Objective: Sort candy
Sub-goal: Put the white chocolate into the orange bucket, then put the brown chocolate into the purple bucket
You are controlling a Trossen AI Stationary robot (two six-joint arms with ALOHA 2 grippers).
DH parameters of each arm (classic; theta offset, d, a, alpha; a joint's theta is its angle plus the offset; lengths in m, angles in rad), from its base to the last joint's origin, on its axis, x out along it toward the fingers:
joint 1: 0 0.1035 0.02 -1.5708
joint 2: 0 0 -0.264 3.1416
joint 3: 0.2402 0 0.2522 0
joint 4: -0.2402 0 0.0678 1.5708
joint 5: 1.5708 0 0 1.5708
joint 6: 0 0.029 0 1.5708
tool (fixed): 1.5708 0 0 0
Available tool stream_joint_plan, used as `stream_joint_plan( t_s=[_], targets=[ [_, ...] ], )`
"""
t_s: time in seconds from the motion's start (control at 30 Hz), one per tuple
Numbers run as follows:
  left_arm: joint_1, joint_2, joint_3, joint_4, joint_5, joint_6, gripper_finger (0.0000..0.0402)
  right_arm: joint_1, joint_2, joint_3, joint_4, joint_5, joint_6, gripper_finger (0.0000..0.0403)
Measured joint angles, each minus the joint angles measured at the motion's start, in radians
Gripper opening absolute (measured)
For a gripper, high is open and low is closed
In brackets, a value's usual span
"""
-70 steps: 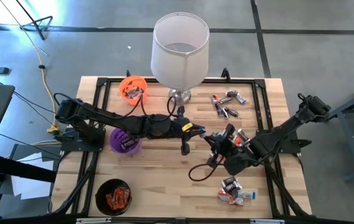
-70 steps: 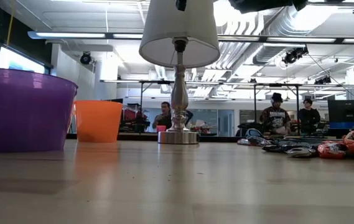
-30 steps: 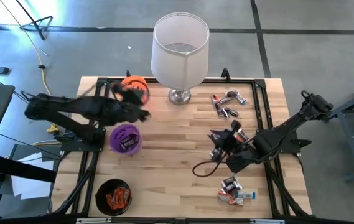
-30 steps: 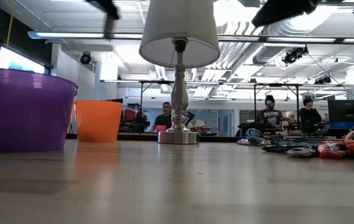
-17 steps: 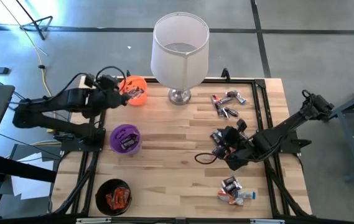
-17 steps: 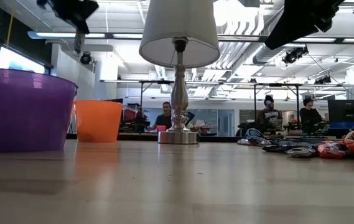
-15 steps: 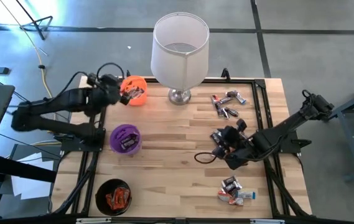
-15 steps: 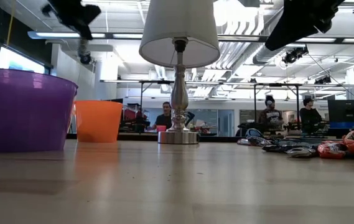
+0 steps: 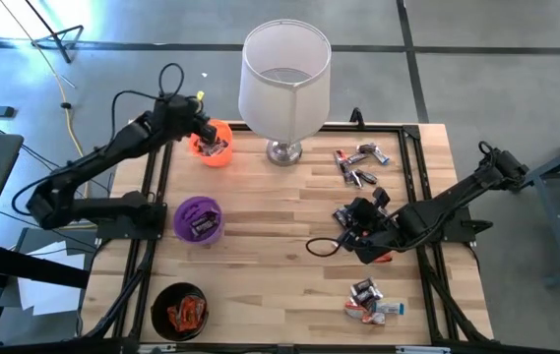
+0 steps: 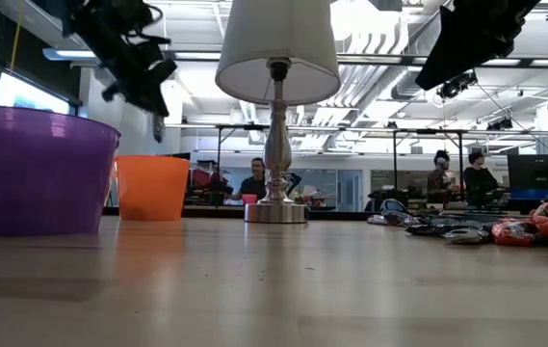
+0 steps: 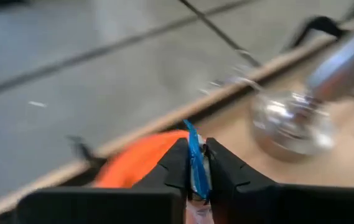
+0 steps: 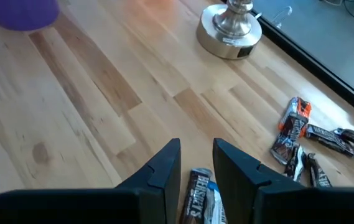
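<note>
My left gripper (image 9: 204,129) hangs over the orange cup (image 9: 213,146) at the table's far left and is shut on a silver-blue candy (image 11: 195,163). In the low view it (image 10: 156,114) is above that cup (image 10: 151,188). The cup holds dark candies. My right gripper (image 9: 350,218) is open at the table's right middle. Its fingers are well above a brown-and-silver candy (image 12: 200,194) that lies flat on the wood. More candy lies in a far-right pile (image 9: 358,165) and a near-right pile (image 9: 370,300). My left gripper pinches the silver-blue candy between its two fingers (image 11: 175,163). The wrapper's blue end (image 11: 190,132) sticks out past the fingertips. The candy is lifted clear, above the orange cup (image 11: 136,163).
A lamp with a white shade (image 9: 284,84) stands at the far middle on a chrome base (image 12: 229,34). A purple cup (image 9: 199,218) and a black cup (image 9: 181,310) sit on the left side. Bare wood lies in the middle. People stand in the room behind (image 10: 428,178).
My left gripper has swung from the middle of the table toward the table's far left edge, carrying the candy, and has come down over the orange cup. My right gripper has stayed near the candies at the right middle.
</note>
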Motion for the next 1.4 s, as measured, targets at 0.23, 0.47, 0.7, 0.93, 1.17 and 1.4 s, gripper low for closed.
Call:
stream_joint_plan(
  t_s=[0.23, 0.47, 0.7, 0.93, 1.17, 1.4],
  targets=[
    [-0.007, 0.052, 0.000, -0.041, 0.072, 0.049, 0.0083, 0.000, 0.000, 0.000, -0.006, -0.007, 0.000, 0.0089],
    [-0.007, 0.052, 0.010, -0.076, 0.025, 0.048, 0.0117, 0.000, 0.000, 0.000, -0.017, -0.036, 0.005, 0.0089],
    [-0.185, 0.040, 0.015, -0.082, 0.473, -0.111, 0.0121, 0.000, 0.000, -0.003, -0.045, -0.227, 0.147, 0.0089],
    [-0.657, 0.054, 0.015, 0.089, 0.334, -0.234, 0.0122, 0.041, 0.000, -0.008, -0.068, -0.363, 0.254, 0.0089],
    [-0.982, 0.105, 0.016, 0.167, -0.060, -0.297, 0.0122, 0.069, 0.001, -0.009, -0.305, -0.430, 0.351, 0.0089],
    [-1.085, 0.197, 0.016, 0.213, -0.239, -0.339, 0.0122, -0.024, 0.001, -0.010, -0.545, -0.381, 0.235, 0.0089]
  ],
)
